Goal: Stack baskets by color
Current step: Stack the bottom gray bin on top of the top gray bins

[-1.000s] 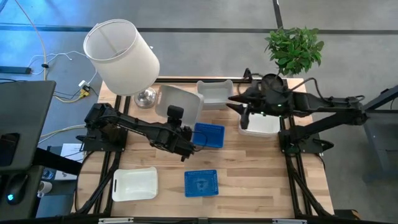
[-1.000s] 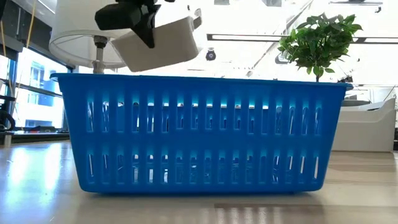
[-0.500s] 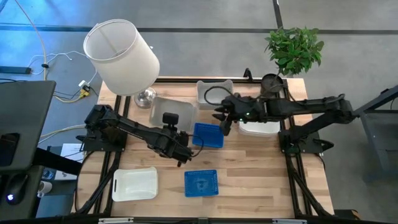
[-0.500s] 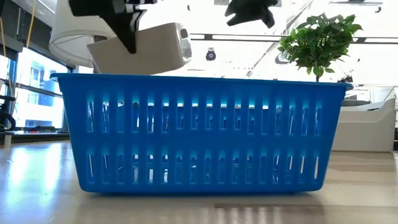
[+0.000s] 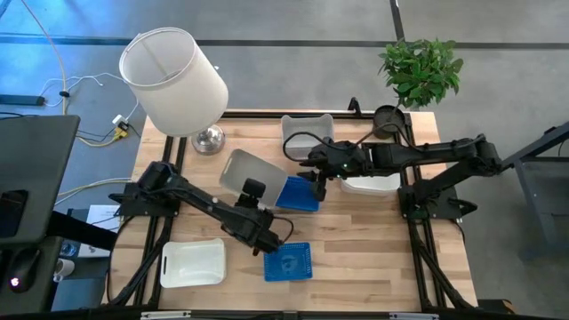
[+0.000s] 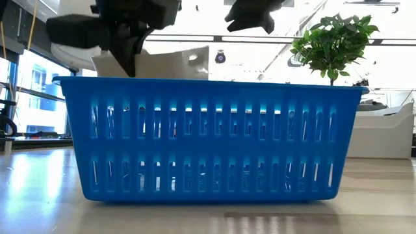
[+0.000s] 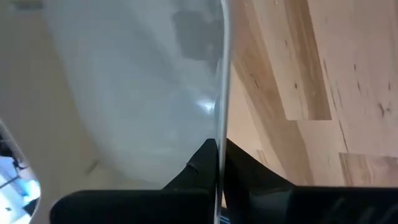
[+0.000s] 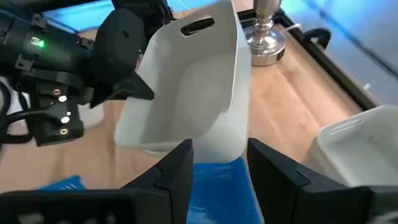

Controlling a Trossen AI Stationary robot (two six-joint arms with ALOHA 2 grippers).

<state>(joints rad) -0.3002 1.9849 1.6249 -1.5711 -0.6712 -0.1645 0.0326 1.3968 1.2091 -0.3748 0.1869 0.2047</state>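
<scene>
Overhead, wooden table (image 5: pixel 356 249), lamp (image 5: pixel 173 80), plant (image 5: pixel 421 69), grey floor (image 5: pixel 293 53)

In the low view the front blue basket (image 6: pixel 211 140) hides most of the desk behind it. The lifted grey basket (image 7: pixel 124 93) is cut off in the left wrist view.
</scene>
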